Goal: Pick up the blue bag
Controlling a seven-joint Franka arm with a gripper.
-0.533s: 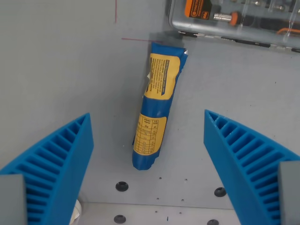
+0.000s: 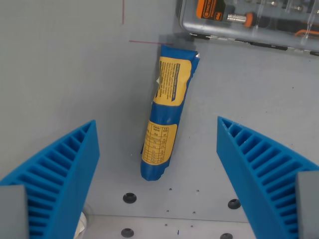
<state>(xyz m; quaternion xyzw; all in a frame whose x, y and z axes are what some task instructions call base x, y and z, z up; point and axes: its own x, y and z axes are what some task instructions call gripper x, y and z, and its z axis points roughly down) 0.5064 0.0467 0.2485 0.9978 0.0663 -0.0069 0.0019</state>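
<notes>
The blue bag (image 2: 166,115) is not picked up yet. It lies flat on the grey worktop (image 2: 65,74), w/ nothing touching it. The pincer (image 2: 157,174) is wide open: one blue ribbed finger (image 2: 60,179) sits at the wrist view's left, the other at the wrist view's right, w/ a big gap between them. Both fingers are well apart from the bag, so no grip so far.

What is done: the pincer is lined up roughly over the bag, w/ the bag's near end in the gap. What is left, I think: go down, close on the bag, then lift it.

The bag is long and thin, like a tube. It has a yellow label w/ small print on top. Its long line runs from the bottom of the picture up to the top, leaning a bit to the wrist view's right. The near end is rounded; the far end is a flat sealed edge.

The far end is just beside a clear plastic box (image 2: 249,22) w/ an orange part inside, at the top. A thin red line is on the worktop near that end. Small screw holes (image 2: 129,197) sit near the bottom end
</notes>
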